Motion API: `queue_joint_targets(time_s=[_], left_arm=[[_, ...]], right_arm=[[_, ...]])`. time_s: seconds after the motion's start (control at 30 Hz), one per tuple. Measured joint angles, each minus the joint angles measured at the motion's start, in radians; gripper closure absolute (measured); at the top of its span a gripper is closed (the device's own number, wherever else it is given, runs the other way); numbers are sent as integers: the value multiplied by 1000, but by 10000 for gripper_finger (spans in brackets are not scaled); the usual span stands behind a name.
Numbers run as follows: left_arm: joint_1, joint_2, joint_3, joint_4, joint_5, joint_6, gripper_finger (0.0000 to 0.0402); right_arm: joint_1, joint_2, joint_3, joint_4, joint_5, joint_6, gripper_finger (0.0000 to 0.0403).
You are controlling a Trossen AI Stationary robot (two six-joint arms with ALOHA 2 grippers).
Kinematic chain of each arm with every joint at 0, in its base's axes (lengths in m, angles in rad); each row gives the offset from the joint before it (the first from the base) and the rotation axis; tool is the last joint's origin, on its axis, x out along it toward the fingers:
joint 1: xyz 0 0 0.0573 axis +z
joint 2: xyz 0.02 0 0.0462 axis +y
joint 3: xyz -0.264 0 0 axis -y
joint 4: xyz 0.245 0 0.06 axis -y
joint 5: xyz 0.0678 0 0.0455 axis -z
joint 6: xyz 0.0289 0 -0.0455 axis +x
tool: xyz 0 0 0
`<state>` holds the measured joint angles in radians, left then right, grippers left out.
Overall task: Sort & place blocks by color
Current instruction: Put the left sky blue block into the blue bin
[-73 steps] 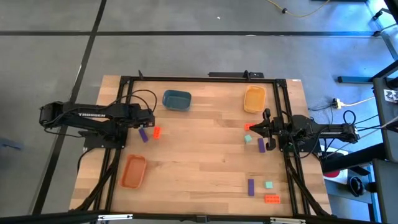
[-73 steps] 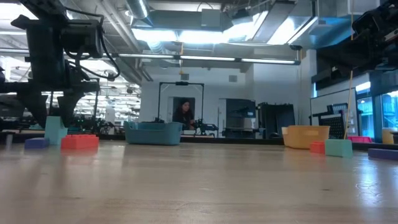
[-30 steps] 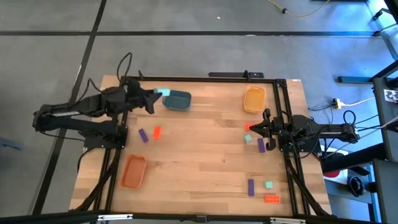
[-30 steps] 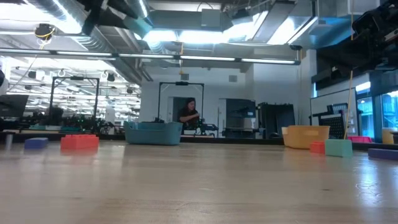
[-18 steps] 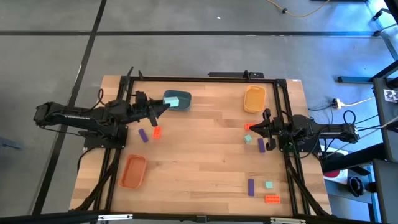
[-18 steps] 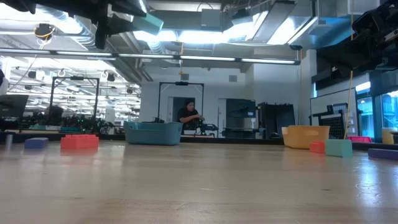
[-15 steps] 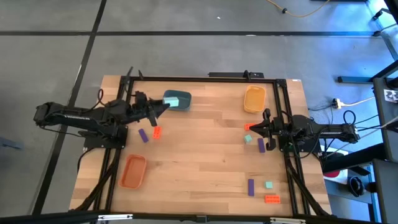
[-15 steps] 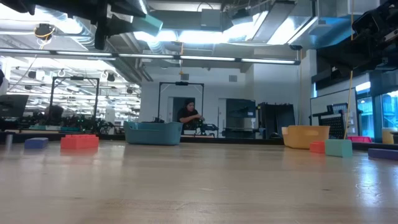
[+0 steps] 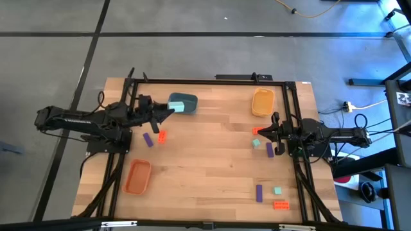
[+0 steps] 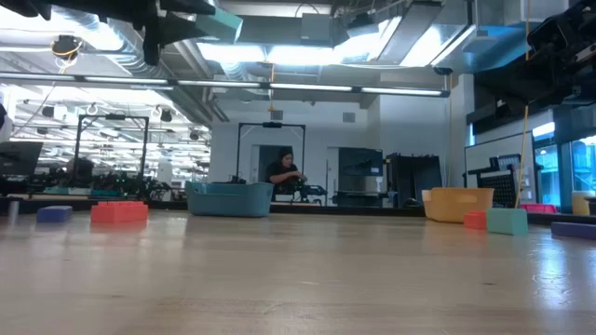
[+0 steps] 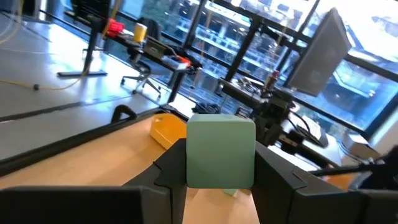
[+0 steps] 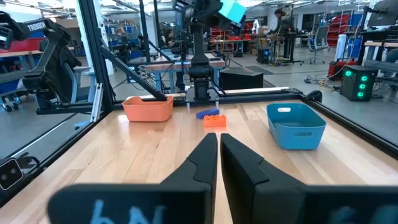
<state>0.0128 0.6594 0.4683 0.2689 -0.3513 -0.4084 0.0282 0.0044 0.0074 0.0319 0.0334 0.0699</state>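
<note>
Barely begun, I'd say: the left gripper (image 9: 172,108) has its fingers clamped on one teal block (image 11: 220,152), held above the blue tray (image 9: 186,103) at eleven o'clock. The right gripper (image 12: 218,147) waits, fingers closed on nothing. Other blocks (image 9: 270,149) lie loose on the worktop (image 9: 205,160).
</note>
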Motion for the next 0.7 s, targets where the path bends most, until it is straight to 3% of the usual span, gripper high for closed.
queue_joint_targets(time_s=[0.23, 0.7], left_arm=[[0, 0, 0, 52, 110, -6, 277], [0, 15, 0, 55, 72, 64, 277]], right_arm=[[0, 0, 0, 0, 0, 0, 378], [0, 0, 0, 0, 0, 0, 378]])
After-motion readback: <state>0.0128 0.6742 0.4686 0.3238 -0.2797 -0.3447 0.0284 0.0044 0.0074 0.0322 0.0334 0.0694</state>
